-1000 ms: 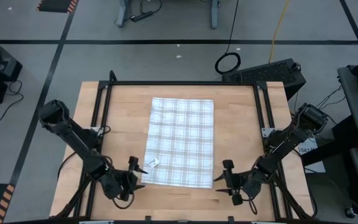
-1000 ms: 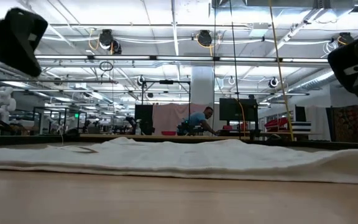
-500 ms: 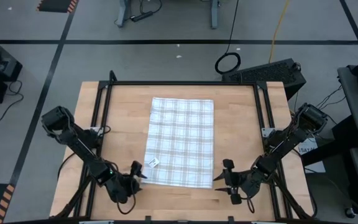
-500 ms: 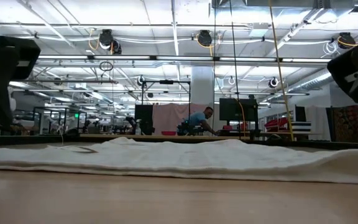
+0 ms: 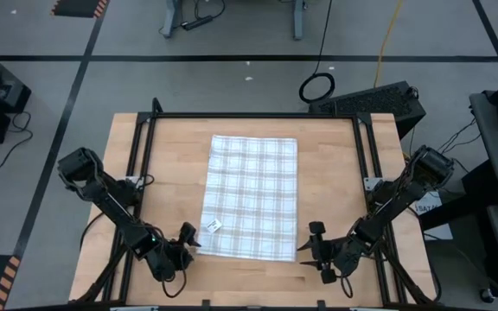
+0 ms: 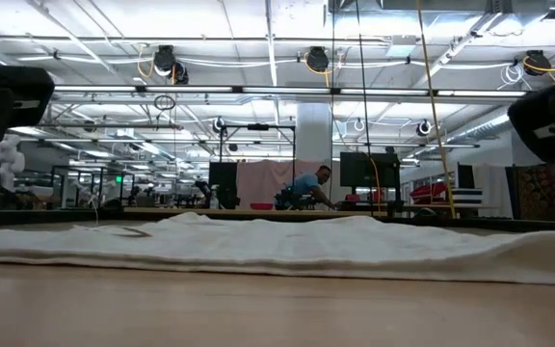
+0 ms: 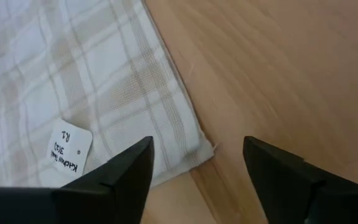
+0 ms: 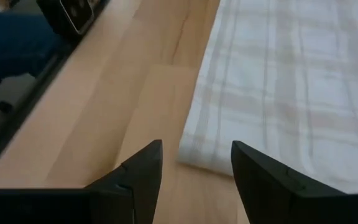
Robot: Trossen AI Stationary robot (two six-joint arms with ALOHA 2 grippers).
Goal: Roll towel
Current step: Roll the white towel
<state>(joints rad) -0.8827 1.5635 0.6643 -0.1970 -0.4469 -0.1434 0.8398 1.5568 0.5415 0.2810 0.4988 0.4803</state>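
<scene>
Left hand (image 5: 194,237) gapes wide and empty, straddling the towel's (image 5: 252,195) seven o'clock corner beside the small tag (image 7: 67,149); right hand (image 5: 308,252), spread less wide and empty, lines up on the five o'clock corner. Towel lies flat mid-surface (image 5: 162,164), near edge likely the roll's start.

The high view looks straight down on the whole table (image 5: 327,173). The low view sits at tabletop height, facing level across the towel (image 6: 277,246) into the room. Each wrist view looks closely at one near towel corner.
</scene>
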